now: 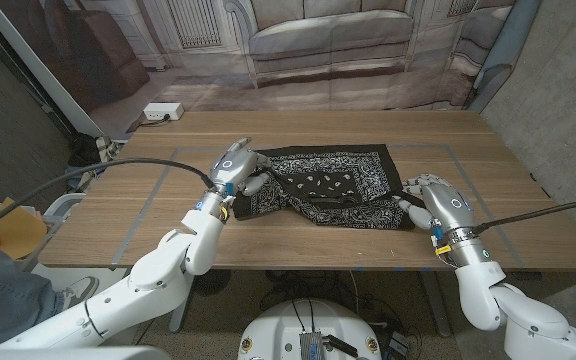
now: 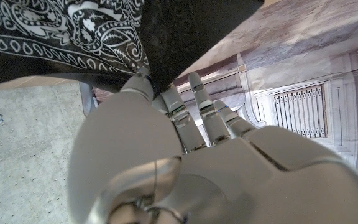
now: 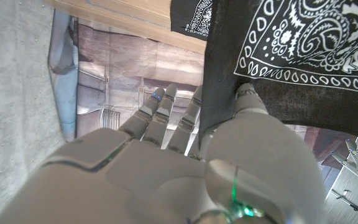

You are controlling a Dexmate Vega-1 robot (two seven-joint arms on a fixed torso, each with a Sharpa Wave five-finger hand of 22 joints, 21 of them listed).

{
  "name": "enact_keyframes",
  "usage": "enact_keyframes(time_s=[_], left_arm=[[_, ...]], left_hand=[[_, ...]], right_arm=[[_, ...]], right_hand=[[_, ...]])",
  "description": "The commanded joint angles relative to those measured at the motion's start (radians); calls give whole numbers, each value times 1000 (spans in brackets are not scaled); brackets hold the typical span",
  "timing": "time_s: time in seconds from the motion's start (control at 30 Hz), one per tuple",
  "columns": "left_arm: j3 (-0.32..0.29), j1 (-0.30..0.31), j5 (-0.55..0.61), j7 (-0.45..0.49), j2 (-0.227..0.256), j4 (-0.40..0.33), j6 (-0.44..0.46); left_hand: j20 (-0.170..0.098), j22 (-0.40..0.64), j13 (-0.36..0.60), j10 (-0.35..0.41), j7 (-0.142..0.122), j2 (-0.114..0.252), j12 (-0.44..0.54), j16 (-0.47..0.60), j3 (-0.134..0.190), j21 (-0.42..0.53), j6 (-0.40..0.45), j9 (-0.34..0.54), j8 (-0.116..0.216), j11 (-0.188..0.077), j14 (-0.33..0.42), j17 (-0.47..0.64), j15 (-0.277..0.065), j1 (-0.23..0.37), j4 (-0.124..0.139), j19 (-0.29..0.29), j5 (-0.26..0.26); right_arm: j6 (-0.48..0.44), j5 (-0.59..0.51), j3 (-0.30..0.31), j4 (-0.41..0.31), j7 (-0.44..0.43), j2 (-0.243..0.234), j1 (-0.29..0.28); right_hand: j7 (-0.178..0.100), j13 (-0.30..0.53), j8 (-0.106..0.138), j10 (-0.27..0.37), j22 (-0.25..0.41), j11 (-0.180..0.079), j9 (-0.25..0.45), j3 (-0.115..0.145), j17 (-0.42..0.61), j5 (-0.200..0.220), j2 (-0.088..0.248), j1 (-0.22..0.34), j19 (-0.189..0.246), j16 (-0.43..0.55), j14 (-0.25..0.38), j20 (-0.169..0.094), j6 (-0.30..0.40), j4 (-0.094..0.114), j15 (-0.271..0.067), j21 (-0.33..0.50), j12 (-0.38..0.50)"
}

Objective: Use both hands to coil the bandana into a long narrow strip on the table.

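Note:
A black bandana point(image 1: 333, 178) with a white paisley print lies across the middle of the wooden table point(image 1: 138, 205). Its near edge is bunched into a thick fold, and its far part lies flat. My left hand point(image 1: 236, 168) is at the cloth's left end. In the left wrist view the thumb and fingers of that hand point(image 2: 185, 162) pinch the bandana's point(image 2: 73, 37) edge. At the right end of the fold my right hand point(image 1: 438, 203) is closing on the corner. The right wrist view shows that hand point(image 3: 166, 168) with the cloth point(image 3: 291, 50) between thumb and fingers.
Grey tape lines point(image 1: 153, 161) mark a rectangle on the tabletop around the cloth. A white power strip point(image 1: 162, 112) lies on the table's far left corner. An orange object point(image 1: 13, 230) sits off the table's left side.

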Motion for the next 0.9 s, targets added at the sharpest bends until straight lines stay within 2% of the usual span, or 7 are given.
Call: enact_keyframes(time_s=[0.03, 0.23, 0.3, 0.4, 0.53, 0.73, 0.9], left_arm=[[68, -107, 84, -77, -55, 49, 70], [121, -182, 132, -149, -77, 106, 65], [125, -189, 135, -151, -82, 114, 61], [143, -217, 143, -165, -103, 140, 49], [142, -233, 117, -175, -124, 153, 37], [137, -255, 63, -217, -147, 156, 51], [162, -290, 79, -272, -156, 169, 91]], left_hand=[[-1, 0, -2, -6, 28, -3, -6, -7, 4, -2, 40, 2, -3, 8, -5, 3, -104, -8, 8, 1, -6], [7, 1, -2, -8, 26, -4, -9, -8, 5, -4, 38, 1, -8, 8, -8, 3, -103, -14, 12, -1, -6], [10, 1, -1, -16, 22, -3, -13, -11, 7, -5, 33, 1, -11, 5, -15, 4, -101, -16, 14, -2, -6], [17, 1, -1, -22, 19, -4, -15, -12, 8, -6, 29, 1, -15, 1, -20, 4, -100, -19, 15, -5, -6], [15, 1, 0, -20, 16, -7, -15, -13, 6, -6, 32, 1, -15, -3, -24, 4, -97, -26, 19, -5, -7], [30, 3, 3, -13, 18, -9, -13, -9, -6, -1, 47, -1, -14, 8, -25, 7, -89, -65, 45, 6, -10], [43, 5, 5, -23, 26, -5, -17, -9, -11, 2, 48, -1, -19, 15, -30, 8, -76, -91, 66, 12, -11]], right_arm=[[41, 120, 1, 43, 263, -12, 165], [84, 154, -27, 105, 339, 18, 265], [86, 155, -34, 113, 349, 22, 279], [101, 157, -58, 142, 399, 35, 332], [109, 151, -86, 168, 453, 43, 384], [106, 164, -111, 192, 529, 55, 437], [104, 182, -128, 221, 577, 73, 476]], right_hand=[[1, 4, -4, 3, 2, 10, 2, 3, 4, 0, 0, 8, -8, -4, 6, -39, 7, -3, -79, -4, -2], [1, 4, -9, 4, 2, 10, 2, 5, 5, -2, 3, 5, -14, -5, 8, -36, 0, 0, -78, -6, -3], [1, 4, -10, 5, 2, 11, 2, 5, 5, -3, 4, 5, -17, -5, 8, -34, -3, 0, -77, -8, -4], [1, 4, -12, 6, 2, 10, 2, 6, 5, -4, 4, 5, -20, -6, 9, -32, -4, 0, -72, -9, -5], [1, 4, -14, 6, 1, 12, 2, 7, 6, -5, 4, 5, -24, -6, 12, -29, -6, 0, -69, -11, -6], [1, 4, -15, 5, 1, 12, 2, 9, 5, -7, 4, 6, -33, -8, 13, -26, -7, -1, -65, -14, -7], [1, 4, -16, 4, 1, 12, 2, 10, 6, -9, 5, 5, -39, -10, 11, -23, -7, 0, -61, -17, -10]])
